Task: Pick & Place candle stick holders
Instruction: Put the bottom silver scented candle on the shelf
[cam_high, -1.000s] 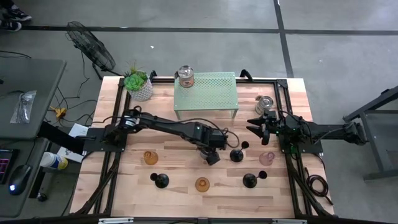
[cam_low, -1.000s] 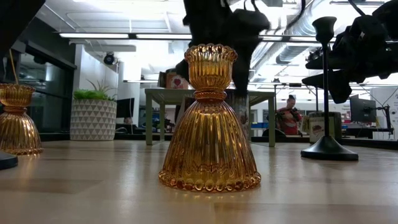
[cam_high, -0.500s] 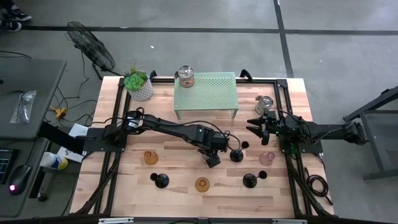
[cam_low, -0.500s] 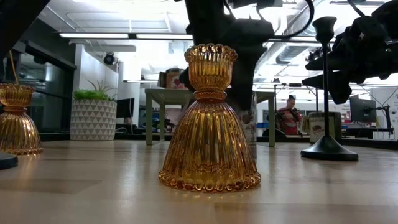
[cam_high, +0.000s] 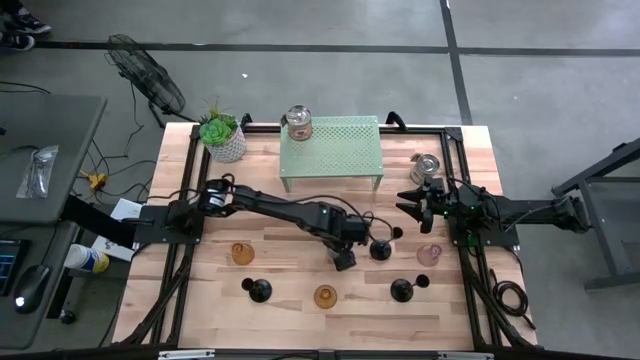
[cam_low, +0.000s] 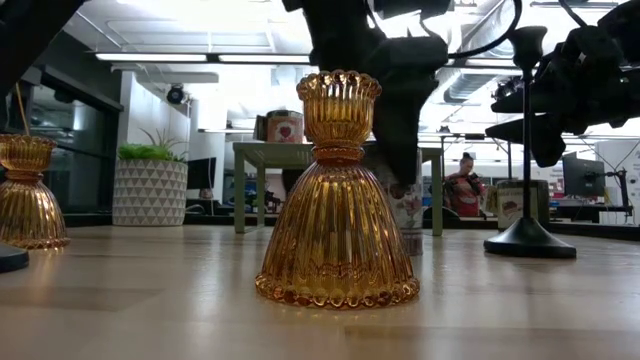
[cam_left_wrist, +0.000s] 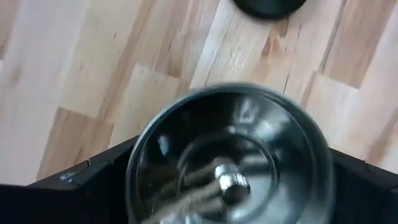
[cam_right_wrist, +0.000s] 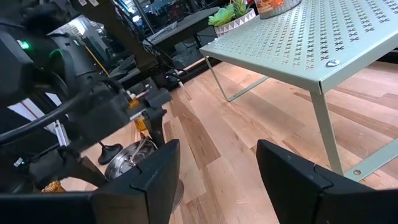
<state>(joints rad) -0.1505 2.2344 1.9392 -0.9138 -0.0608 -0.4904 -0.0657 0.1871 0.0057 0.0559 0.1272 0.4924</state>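
Silver metal tin can, shiny and hollow with a small stud at the bottom of its bowl, mouth upward near the middle of the pale wooden table (cam_high: 300, 305). Clasped across its full width by the left gripper (cam_high: 345, 255), fingers spread wide against opposite sides of the rim. Not clear whether resting on the boards or just above them. Judged light, stiff and slick: polished wall likely to slide under a loose pinch, thin rim perhaps liable to dent, so best taken square across the widest part and kept level. Just beside it, black stemmed holder with round base (cam_high: 380, 248); closer to the front edge, ribbed amber glass holder (cam_low: 337, 190), judged heavier and breakable. Pale pink glass holder (cam_high: 429, 254) well to the right. Behind, green perforated metal shelf (cam_high: 331, 150). Right gripper (cam_high: 420, 200) waiting near the right edge, fingers parted and empty.
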